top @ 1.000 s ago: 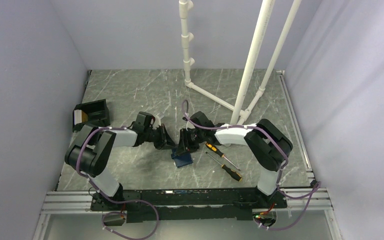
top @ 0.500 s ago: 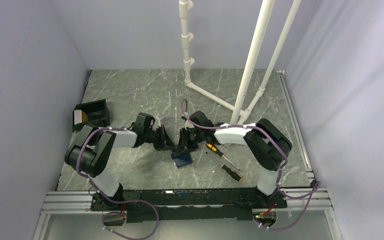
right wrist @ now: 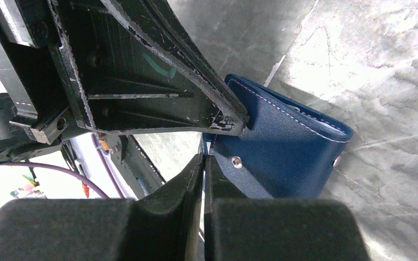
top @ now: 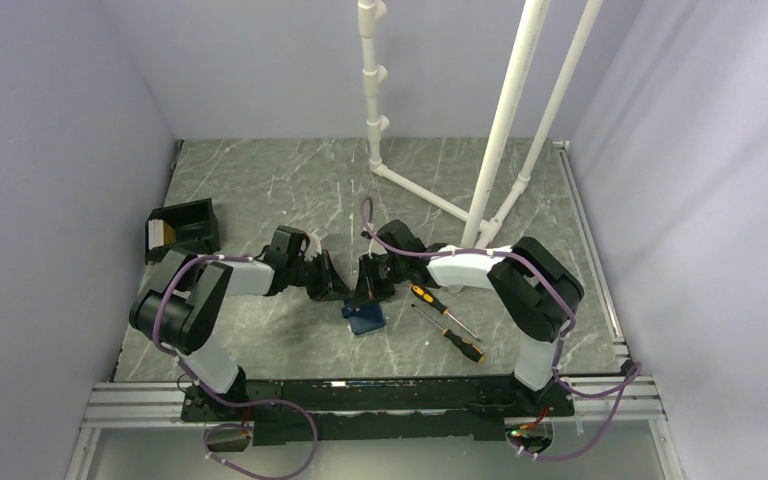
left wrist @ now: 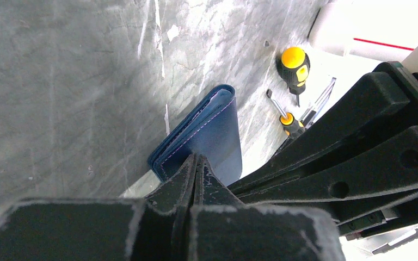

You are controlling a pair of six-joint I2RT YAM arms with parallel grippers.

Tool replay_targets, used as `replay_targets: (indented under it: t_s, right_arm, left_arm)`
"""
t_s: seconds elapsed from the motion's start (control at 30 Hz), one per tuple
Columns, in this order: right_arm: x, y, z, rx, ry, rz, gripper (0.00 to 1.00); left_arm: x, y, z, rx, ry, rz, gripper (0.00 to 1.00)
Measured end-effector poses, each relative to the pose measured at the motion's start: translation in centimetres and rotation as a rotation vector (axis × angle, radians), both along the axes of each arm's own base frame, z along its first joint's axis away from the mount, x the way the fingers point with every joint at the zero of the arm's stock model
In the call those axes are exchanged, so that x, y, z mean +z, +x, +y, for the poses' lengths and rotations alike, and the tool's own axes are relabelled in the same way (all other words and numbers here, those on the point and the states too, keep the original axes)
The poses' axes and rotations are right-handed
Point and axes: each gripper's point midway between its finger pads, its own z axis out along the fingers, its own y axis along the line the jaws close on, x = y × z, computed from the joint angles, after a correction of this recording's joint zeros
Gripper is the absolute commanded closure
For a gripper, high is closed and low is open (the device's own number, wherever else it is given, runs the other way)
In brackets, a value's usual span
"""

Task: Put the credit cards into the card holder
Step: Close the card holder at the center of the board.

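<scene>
The card holder (left wrist: 213, 130) points lengthwise away from left gripper (left wrist: 196, 163).

Top view looks down from high behind; both wrist views sit close — sharing the card holder (left wrist: 212, 136).

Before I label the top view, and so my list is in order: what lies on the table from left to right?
black box → card holder → screwdrivers
</scene>
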Motion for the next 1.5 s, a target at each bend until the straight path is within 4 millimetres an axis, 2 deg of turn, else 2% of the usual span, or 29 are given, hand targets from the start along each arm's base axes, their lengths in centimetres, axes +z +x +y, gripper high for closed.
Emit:
replay_targets:
  t_s: [0.07,0.2,0.5,0.83,1.5]
  right_arm:
    - [0.0,0.0,0.1,0.002,-0.001,0.001,0.89]
    - [-0.2,0.1,0.4,0.007,-0.003,0.001,1.00]
    - [-1.2,0.3,-0.5,-0.012,-0.086,-0.019,1.00]
    - [-1.1,0.3,-1.5,-0.028,-0.149,-0.054,1.00]
    - [-1.3,0.4,-1.6,-0.031,-0.181,-0.061,1.00]
  left_arm:
    - [0.0,0.0,0.0,0.000,0.000,0.000,1.00]
    - [0.0,0.0,0.0,0.000,0.000,0.000,1.00]
    - [0.0,0.0,0.0,-0.004,0.001,-0.004,1.00]
    - [0.0,0.0,0.0,-0.005,0.001,-0.006,1.00]
    - [0.0,0.0,0.0,-0.006,0.002,-0.006,1.00]
